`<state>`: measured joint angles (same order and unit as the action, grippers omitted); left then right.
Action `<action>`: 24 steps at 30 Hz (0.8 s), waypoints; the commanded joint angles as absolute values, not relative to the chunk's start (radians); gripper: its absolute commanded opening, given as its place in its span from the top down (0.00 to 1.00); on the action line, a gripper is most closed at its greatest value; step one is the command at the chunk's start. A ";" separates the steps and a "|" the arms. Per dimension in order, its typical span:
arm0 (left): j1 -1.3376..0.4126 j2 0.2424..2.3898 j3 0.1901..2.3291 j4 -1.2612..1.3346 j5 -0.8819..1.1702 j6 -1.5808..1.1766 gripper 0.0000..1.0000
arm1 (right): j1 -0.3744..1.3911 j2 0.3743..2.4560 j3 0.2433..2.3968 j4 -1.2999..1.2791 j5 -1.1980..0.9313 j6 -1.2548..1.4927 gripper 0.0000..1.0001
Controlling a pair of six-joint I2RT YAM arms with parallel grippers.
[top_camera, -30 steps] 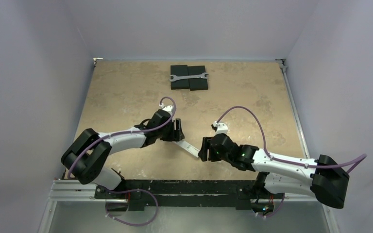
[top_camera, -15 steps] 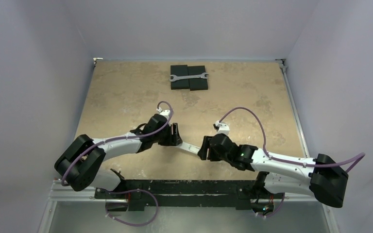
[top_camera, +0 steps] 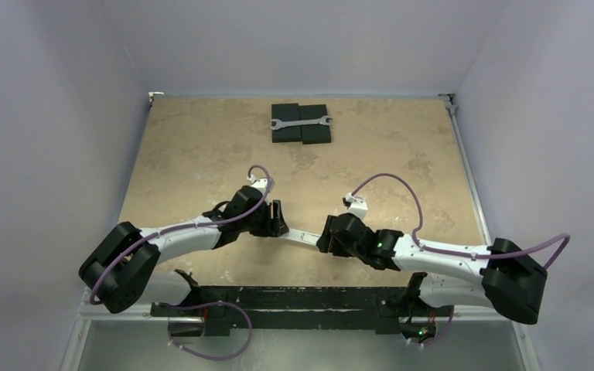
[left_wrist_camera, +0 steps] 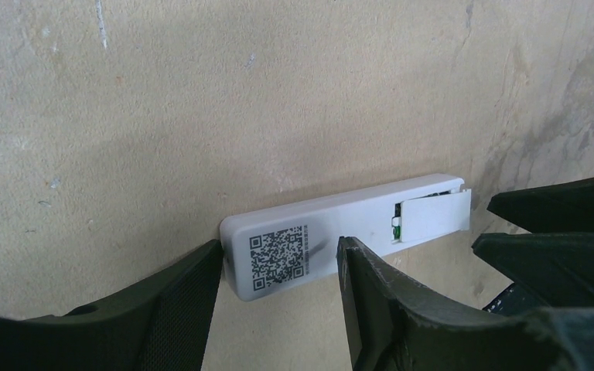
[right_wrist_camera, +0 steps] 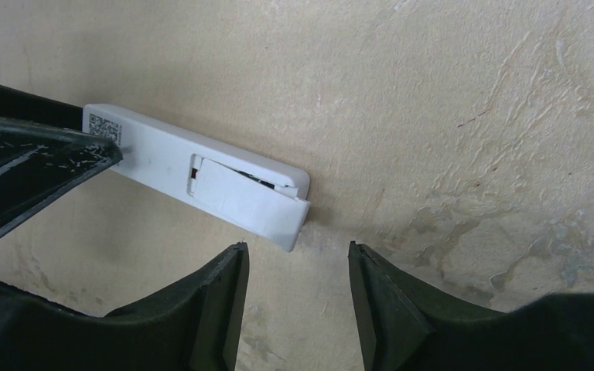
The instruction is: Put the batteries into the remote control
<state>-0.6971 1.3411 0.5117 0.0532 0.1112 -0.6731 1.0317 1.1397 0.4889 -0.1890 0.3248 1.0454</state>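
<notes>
The remote control (top_camera: 302, 236) lies face down on the table between my two grippers, its QR-code end (left_wrist_camera: 282, 259) toward the left one. My left gripper (left_wrist_camera: 280, 243) is shut on that end, one finger (left_wrist_camera: 193, 297) against the end face and the other (left_wrist_camera: 371, 294) against the near long side. The white battery cover (right_wrist_camera: 247, 202) sits askew, partly slid off the other end. A green sliver (left_wrist_camera: 397, 229) shows at its edge; I cannot tell whether it is one of the batteries. My right gripper (right_wrist_camera: 295, 247) stands open just short of the cover's corner, holding nothing.
A silver wrench (top_camera: 300, 122) rests on two black blocks (top_camera: 302, 134) at the far middle of the tan table (top_camera: 201, 154). Walls close in on the left, right and back. The black mounting rail (top_camera: 294, 297) runs along the near edge.
The left arm drew back toward the near edge, and the remote now lies more level across the view. The right gripper edged up to the cover end, its jaws slightly narrower.
</notes>
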 commanded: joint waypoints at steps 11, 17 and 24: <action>-0.703 1.314 0.495 0.076 0.134 -0.667 0.44 | 1.028 1.234 0.573 -0.158 0.376 1.137 0.50; -0.703 1.318 0.491 0.086 0.138 -0.665 0.44 | 1.028 1.254 0.583 -0.158 0.381 1.149 0.52; -0.704 1.322 0.491 0.087 0.140 -0.663 0.44 | 1.028 1.275 0.593 -0.150 0.379 1.150 0.55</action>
